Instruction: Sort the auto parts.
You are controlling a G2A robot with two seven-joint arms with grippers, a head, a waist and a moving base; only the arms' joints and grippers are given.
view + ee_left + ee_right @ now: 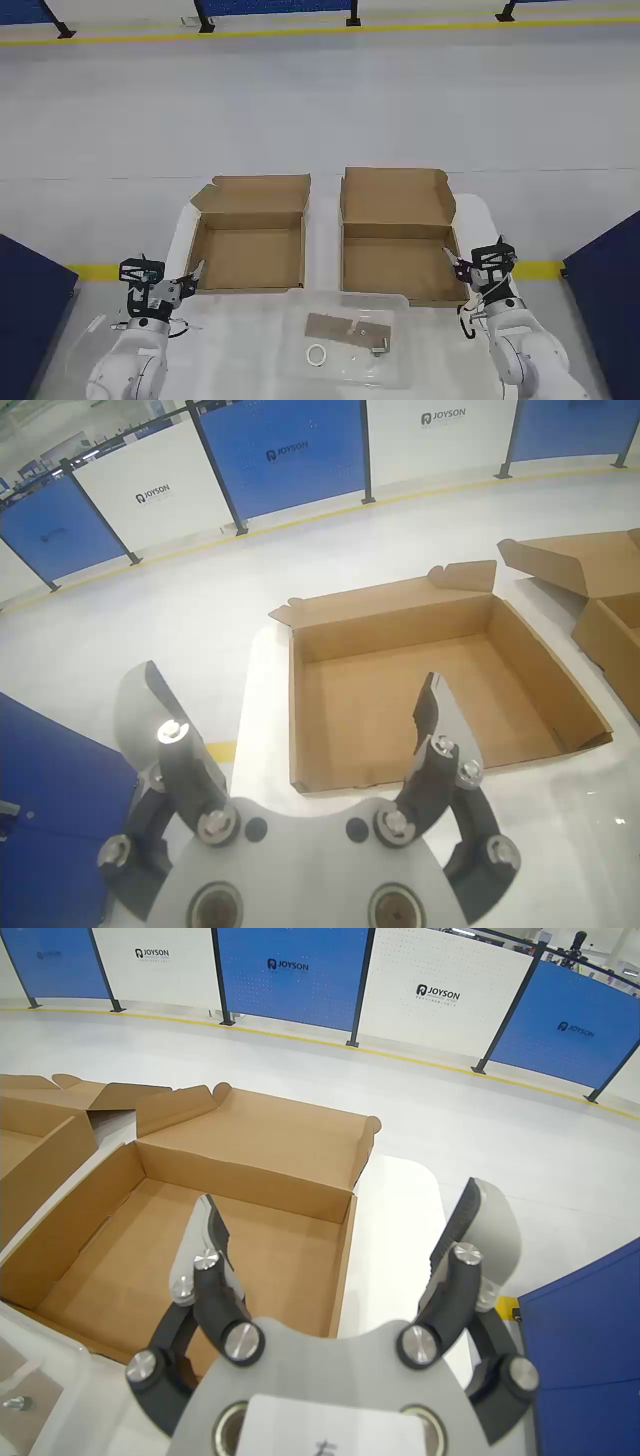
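Note:
A clear plastic tray [400, 300] sits at the table's front middle, holding a white ring [317, 354], a small metal bolt [380, 346] and a brown cardboard sheet [345, 329]. Behind it stand two open cardboard boxes, the left box [248, 255] and the right box [395, 265], both with bare floors. My left gripper [180, 283] is open at the left box's near left corner, nothing between its fingers [435, 710]. My right gripper [460, 268] is open at the right box's near right corner, also holding nothing. A bolt [16, 1403] lies on the cardboard sheet's right end.
The white table [470, 215] ends just beyond the boxes' outer sides. Blue panels [25, 300] stand close on both sides of the table. Box lids [262, 195] stand open toward the far side. Blue and white partitions [280, 465] line the room behind.

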